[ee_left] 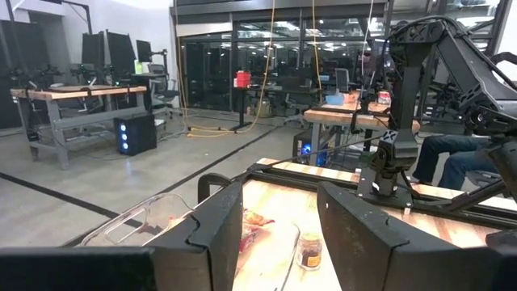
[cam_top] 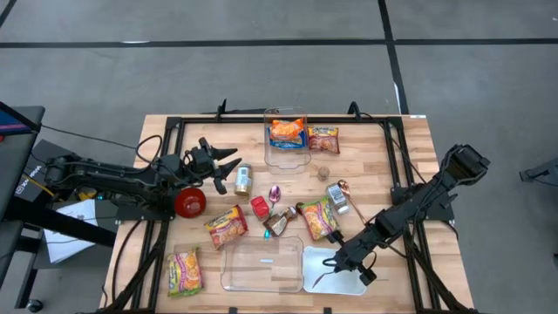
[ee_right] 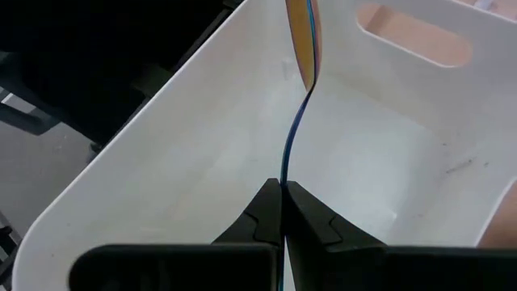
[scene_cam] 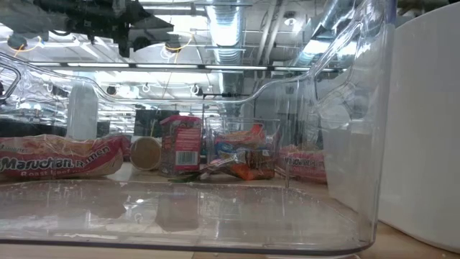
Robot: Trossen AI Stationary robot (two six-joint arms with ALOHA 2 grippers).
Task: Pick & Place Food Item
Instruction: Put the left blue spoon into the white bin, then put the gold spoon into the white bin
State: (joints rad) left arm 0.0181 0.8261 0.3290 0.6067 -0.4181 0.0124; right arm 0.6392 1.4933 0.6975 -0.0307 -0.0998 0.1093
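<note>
The right arm reaches in from the table's right edge and stretches low toward the front, its right gripper [cam_top: 335, 263] over the middle of the white tray [cam_top: 349, 279] at the front right. Its wrist camera shows the fingers pinched nearly together on the thin handle of a spoon [ee_right: 300, 48] with a rainbow sheen (the bowl hangs over the tray floor, tilted). The tray walls stand well clear of the fingers, so there is some slack on either side.

The left arm lies along the left side, bent at the elbow, its left gripper [cam_top: 228, 163] held above the wood with fingers partly open and nothing between them. Just beside it stands a small tin can [cam_top: 242, 180]; a red round object [cam_top: 190, 202] sits under the wrist.

The food is scattered mid-table: a ramen packet [cam_top: 227, 226], another noodle packet [cam_top: 184, 270] at the front-left corner, a third [cam_top: 318, 218] near the right arm. A clear bin [cam_top: 287, 138] at the back holds an orange packet. A clear tray [cam_top: 261, 265] sits front centre, just beside the white one. Bare wood shows at the far left and far right edges.
</note>
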